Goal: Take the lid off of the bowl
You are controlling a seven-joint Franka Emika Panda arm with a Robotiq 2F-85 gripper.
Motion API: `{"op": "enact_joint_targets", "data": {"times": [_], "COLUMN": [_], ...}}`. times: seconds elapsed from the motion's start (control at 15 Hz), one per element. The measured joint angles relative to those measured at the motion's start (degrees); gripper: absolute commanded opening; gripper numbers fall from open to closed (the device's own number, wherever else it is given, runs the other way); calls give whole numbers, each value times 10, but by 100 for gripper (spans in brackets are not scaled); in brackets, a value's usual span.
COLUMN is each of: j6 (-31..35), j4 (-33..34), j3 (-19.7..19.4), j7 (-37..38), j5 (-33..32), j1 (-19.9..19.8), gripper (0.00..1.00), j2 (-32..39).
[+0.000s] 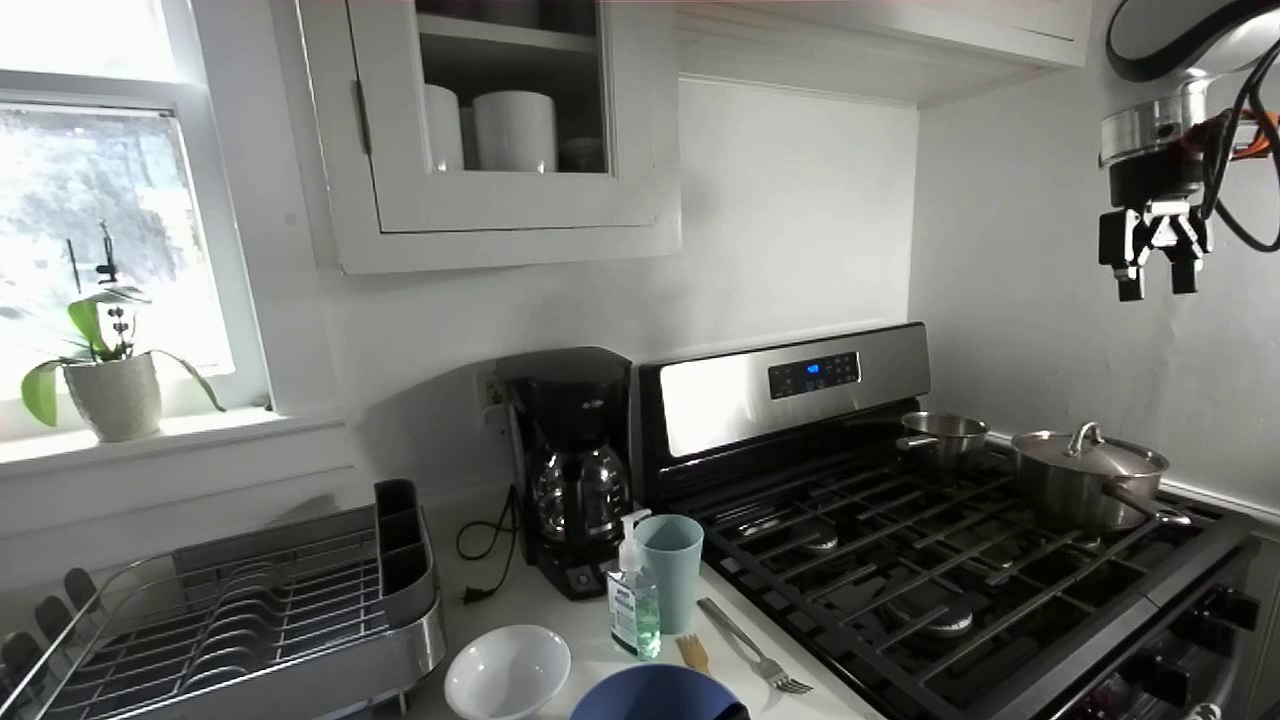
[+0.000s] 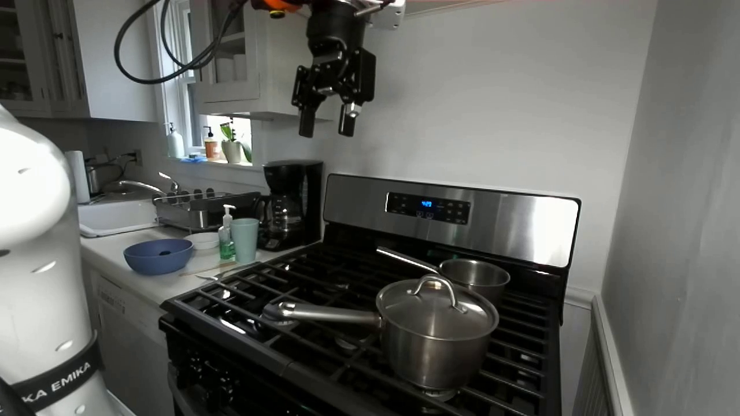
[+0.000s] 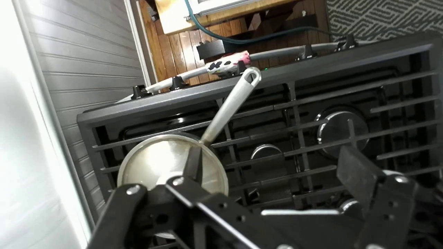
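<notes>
The lid is round, shiny silver metal with an arched loop handle at its centre. The lid (image 1: 1122,460) (image 2: 413,316) rests on the bowl in both exterior views. The bowl (image 1: 1060,492) (image 2: 430,361) is a silver metal pot with a long handle, standing on the stove grate. In the wrist view the lid (image 3: 147,160) shows at lower left, its loop handle hidden behind a finger, and the bowl's long handle (image 3: 228,107) points up and right. My gripper (image 1: 1158,280) (image 2: 326,124) (image 3: 271,166) is open and empty, high above the stove, apart from the lid.
A smaller open steel pot (image 1: 950,438) (image 2: 477,274) stands behind the bowl. The stove's control panel (image 2: 428,208) rises at the back, and a wall (image 2: 665,231) stands beside it. A coffee maker (image 1: 570,470), teal cup (image 1: 670,570), soap bottle (image 1: 632,600) and blue bowl (image 2: 157,257) stand on the counter.
</notes>
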Motion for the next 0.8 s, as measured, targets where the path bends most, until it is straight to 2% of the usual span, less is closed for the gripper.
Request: {"op": "enact_joint_targets", "data": {"times": [0.47,0.8], "j6": [146,266], "j4": [-81,-112], "j3": [-9,-15], "j7": [152,252], "j5": [1,21], "j1": [-73,-113], "gripper": [100,100], "j2": [43,98]}}
